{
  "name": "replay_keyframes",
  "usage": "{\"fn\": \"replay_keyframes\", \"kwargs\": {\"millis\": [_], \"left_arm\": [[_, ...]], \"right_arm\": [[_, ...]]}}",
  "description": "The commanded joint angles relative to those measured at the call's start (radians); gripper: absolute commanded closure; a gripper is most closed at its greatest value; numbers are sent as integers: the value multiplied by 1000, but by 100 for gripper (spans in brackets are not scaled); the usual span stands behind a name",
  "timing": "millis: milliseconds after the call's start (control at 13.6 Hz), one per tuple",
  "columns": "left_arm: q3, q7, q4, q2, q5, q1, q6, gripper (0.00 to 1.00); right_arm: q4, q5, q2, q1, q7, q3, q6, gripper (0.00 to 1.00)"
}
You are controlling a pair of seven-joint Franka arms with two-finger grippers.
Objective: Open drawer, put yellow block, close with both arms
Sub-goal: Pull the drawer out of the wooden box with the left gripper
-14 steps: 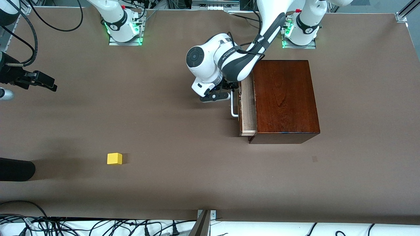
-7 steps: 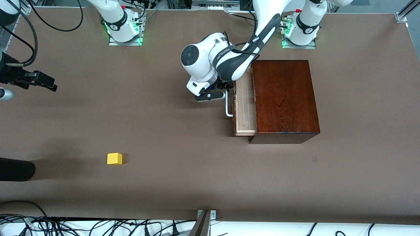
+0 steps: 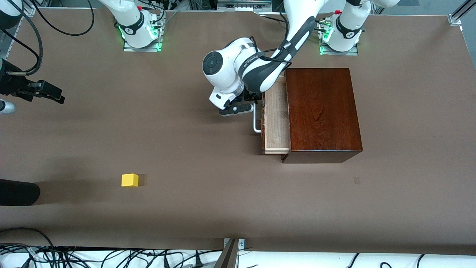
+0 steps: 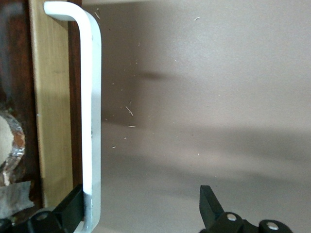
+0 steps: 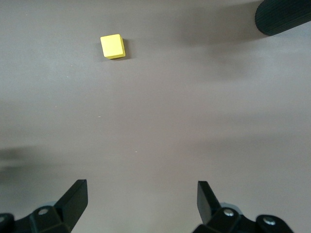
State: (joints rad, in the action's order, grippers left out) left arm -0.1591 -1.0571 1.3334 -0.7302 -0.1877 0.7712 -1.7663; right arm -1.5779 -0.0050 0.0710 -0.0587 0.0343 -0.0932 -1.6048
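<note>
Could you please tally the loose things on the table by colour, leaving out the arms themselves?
Yellow: 1, the yellow block, on the bare table toward the right arm's end.
Dark reddish-brown: 1, the wooden box, whose drawer with a white handle is pulled partly out.
Black: 1, a dark rounded object at the table's edge.
Total: 3.

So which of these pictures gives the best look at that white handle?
The left wrist view: the white handle fills the frame close up, running along the drawer front. The front view shows it small and partly hidden under the arm. The right wrist view misses it.
</note>
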Motion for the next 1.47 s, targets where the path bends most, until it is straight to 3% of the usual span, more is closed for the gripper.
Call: {"fn": "replay_keyframes", "kwargs": {"millis": [0,1173,1392], "left_arm": [[-25,-84,-112,-69,56,57,-24,0],[-14,-54,-135,-60,39,56,-16,0],[-14,44,-129,-23,37,27,63,0]], "right_arm": [[10,-6,1,16,6,15,0,0],[10,-4,1,16,6,15,-6,0],[10,-1,1,16,6,15,-6,0]]}}
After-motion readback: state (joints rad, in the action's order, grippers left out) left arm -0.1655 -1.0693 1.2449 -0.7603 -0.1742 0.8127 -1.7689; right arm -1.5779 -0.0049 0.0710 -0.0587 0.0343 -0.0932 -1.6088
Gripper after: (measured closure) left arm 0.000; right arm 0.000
